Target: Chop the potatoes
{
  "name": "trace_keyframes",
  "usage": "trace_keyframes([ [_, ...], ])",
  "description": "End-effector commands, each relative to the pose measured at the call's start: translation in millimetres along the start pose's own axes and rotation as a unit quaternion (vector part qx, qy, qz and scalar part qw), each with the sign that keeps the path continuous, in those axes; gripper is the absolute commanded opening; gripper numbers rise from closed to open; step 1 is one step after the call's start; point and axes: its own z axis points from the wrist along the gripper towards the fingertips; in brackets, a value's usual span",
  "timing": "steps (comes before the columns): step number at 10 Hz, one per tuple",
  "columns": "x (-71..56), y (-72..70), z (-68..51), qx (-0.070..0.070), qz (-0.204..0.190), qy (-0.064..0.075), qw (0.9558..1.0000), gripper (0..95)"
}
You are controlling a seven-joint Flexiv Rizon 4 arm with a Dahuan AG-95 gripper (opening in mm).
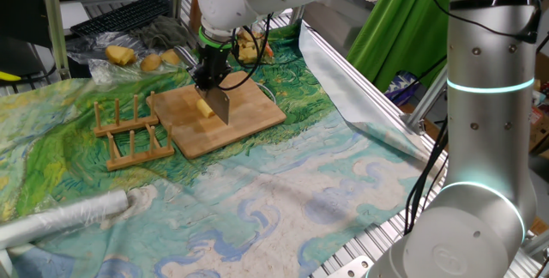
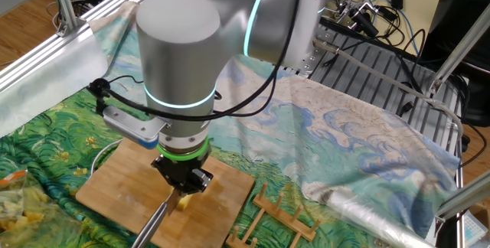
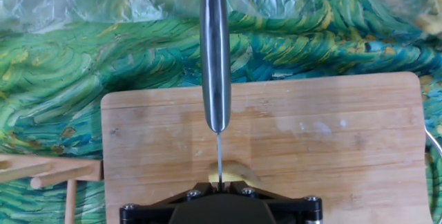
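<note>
Gripper point(image 1: 211, 79): jaws pinching knife point(image 1: 220, 105), pointing down so blade meets potato point(image 1: 205, 108). Potato: frame centre-left on board point(image 1: 249, 119), under the blade, likely mid-cut. Board: on cloth-covered counter point(image 1: 283, 201). Rack point(image 1: 129, 132): left of board, clear of the work.

A potato piece point(image 1: 204, 108) lay on the board point(image 1: 249, 123) under the knife blade point(image 1: 219, 104), with the rack point(image 1: 129, 132) just beside the board on the surface point(image 1: 283, 201).
</note>
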Motion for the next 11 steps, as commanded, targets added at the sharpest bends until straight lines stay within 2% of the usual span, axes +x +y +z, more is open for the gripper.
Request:
trace_keyframes([
  [1,1.5,2.4,-3.3,0.002,0.003,-0.001,1.0000,0.0],
  [4,3.4,2.9,-12.5,0.004,0.004,0.004,1.0000,0.0],
  [5,3.4,2.9,-12.3,0.004,0.003,0.005,1.0000,0.0],
  [7,3.2,1.7,-1.5,0.002,0.003,0.000,1.0000,0.0],
  [9,2.8,5.5,26.5,-0.001,0.006,-0.019,0.9998,0.0],
  [10,3.0,6.7,35.4,-0.003,0.008,-0.026,0.9996,0.0],
  [11,2.7,6.8,36.1,-0.003,0.010,-0.025,0.9996,0.0],
])
